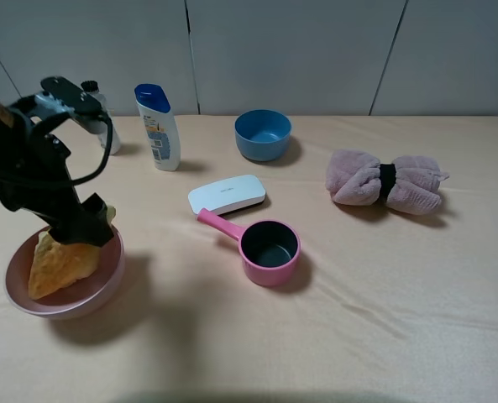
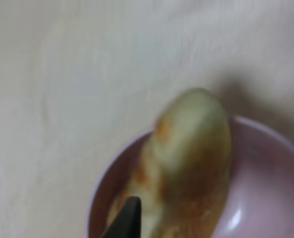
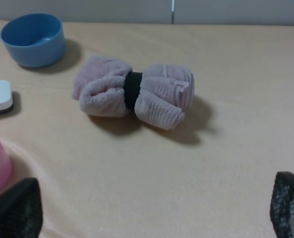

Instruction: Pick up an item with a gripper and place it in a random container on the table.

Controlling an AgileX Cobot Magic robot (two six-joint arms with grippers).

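The golden-brown croissant [image 1: 58,262] stands tilted in the large pale-pink bowl [image 1: 74,307] at the front left of the beige table [image 1: 358,319]. My left gripper [image 1: 86,225] is right over the bowl, shut on the croissant's upper end. In the left wrist view the croissant [image 2: 191,148] leans inside the bowl [image 2: 268,193], and one black fingertip [image 2: 128,213] shows beside it. My right gripper [image 3: 154,206] is open and empty above bare cloth; it does not show in the high view.
A pink saucepan [image 1: 268,249] and a white oblong case [image 1: 227,194] lie mid-table. A blue bowl [image 1: 263,134], a shampoo bottle [image 1: 159,127] and a small bottle [image 1: 102,117] stand at the back. A rolled pink towel [image 1: 385,181] lies at the right.
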